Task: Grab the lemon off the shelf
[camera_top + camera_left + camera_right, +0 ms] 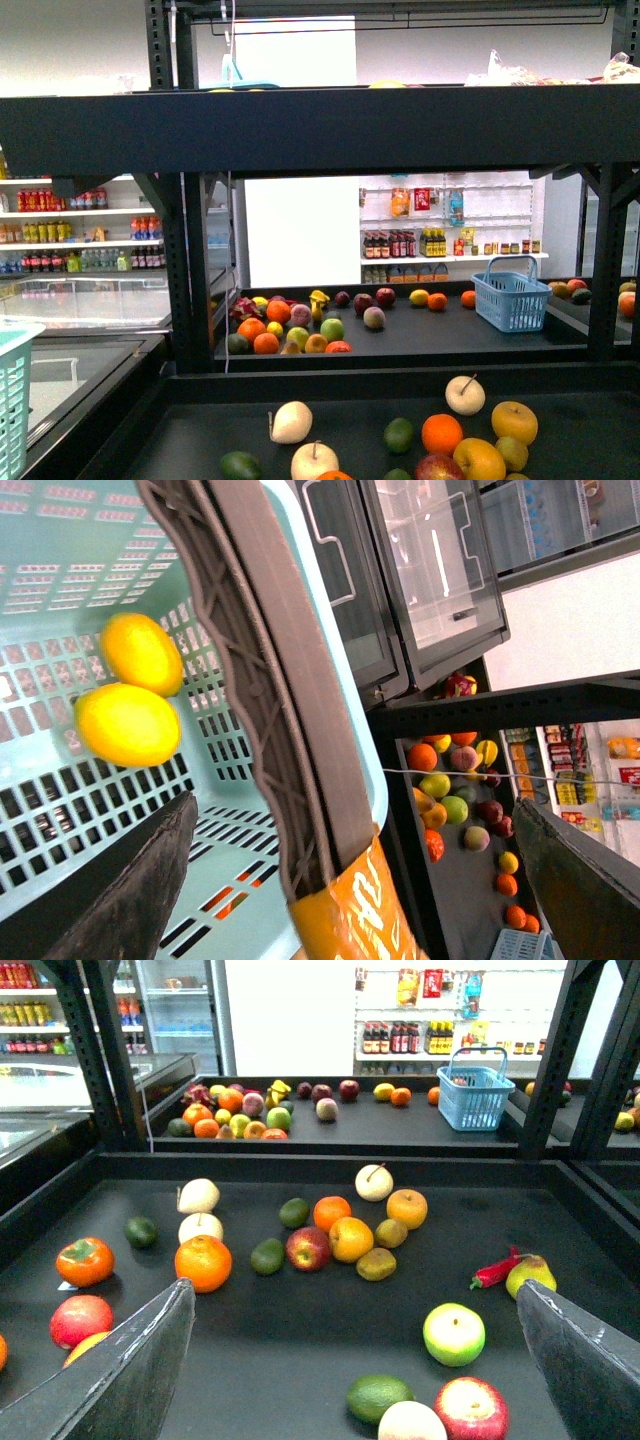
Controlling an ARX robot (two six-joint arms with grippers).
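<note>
Two bright yellow oval lemons [128,723] [142,653] lie inside a pale teal basket [60,810], touching each other. My left gripper [352,802] is open and straddles the basket's rim and its dark handle [290,710] with an orange label. It holds nothing. My right gripper [355,1288] is open over the near tray of the black shelf [300,1340], with several fruits between its fingers. A small yellow fruit [419,297] lies on the far tray; I cannot tell if it is a lemon. Neither gripper shows in the front view.
Mixed fruit covers the near tray: an orange [203,1263], round orange-yellow fruits [350,1239], a green apple [454,1334], a lime [379,1397]. A blue basket [511,295] stands on the far tray. Black uprights [176,270] and a beam [330,130] frame the trays. The teal basket's corner [12,400] shows far left.
</note>
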